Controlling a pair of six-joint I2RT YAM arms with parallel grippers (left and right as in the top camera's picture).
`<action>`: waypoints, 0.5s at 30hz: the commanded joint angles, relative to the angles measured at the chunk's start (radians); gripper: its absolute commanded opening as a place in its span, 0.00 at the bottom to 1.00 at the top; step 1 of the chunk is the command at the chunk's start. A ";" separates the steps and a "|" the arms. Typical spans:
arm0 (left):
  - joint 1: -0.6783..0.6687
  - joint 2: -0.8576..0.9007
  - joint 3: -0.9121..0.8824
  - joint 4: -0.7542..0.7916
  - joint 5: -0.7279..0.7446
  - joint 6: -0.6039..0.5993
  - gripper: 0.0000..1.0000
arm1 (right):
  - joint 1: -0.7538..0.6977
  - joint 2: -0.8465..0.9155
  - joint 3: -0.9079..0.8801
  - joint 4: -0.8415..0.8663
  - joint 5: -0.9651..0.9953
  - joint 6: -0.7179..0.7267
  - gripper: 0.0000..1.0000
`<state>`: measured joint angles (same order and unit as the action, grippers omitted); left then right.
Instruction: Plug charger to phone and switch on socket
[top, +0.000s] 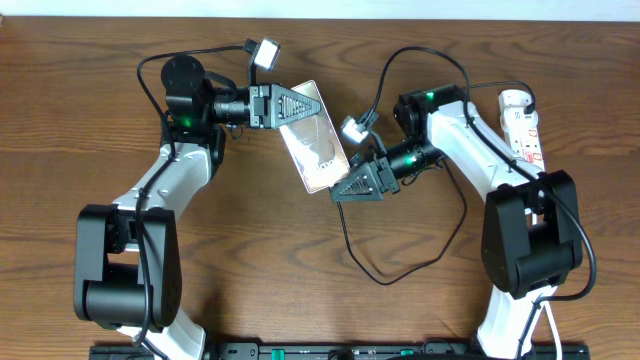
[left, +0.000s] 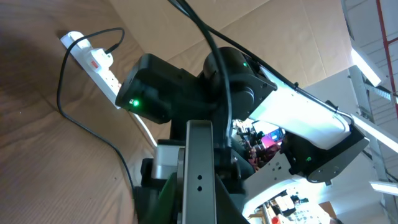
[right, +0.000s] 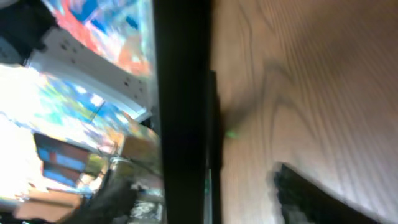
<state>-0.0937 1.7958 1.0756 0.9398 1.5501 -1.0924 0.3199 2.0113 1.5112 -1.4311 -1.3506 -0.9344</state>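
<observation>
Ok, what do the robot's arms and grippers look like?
The left arm and right arm have white shells, black joints, green lights and black cables. The left gripper and right gripper are black triangular wedges beside small white cameras.

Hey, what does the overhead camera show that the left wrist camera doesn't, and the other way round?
Only overhead: the glossy face of the phone, the left gripper clamped on one end, the charger looping across the table. Only left wrist: a cardboard wall and lights behind the right arm. Both: the socket, the charger, the right arm.
</observation>
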 joint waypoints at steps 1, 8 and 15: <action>0.006 -0.010 0.005 0.005 0.021 0.000 0.07 | -0.011 0.003 0.013 0.002 -0.029 -0.011 0.92; 0.034 -0.010 0.005 0.005 0.021 0.013 0.07 | -0.011 0.003 0.013 0.002 -0.029 -0.012 0.99; 0.104 -0.001 0.005 -0.052 0.020 0.032 0.07 | -0.021 0.003 0.013 0.003 -0.027 -0.012 0.99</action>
<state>-0.0257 1.7962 1.0756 0.9150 1.5513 -1.0870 0.3138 2.0113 1.5120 -1.4281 -1.3537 -0.9382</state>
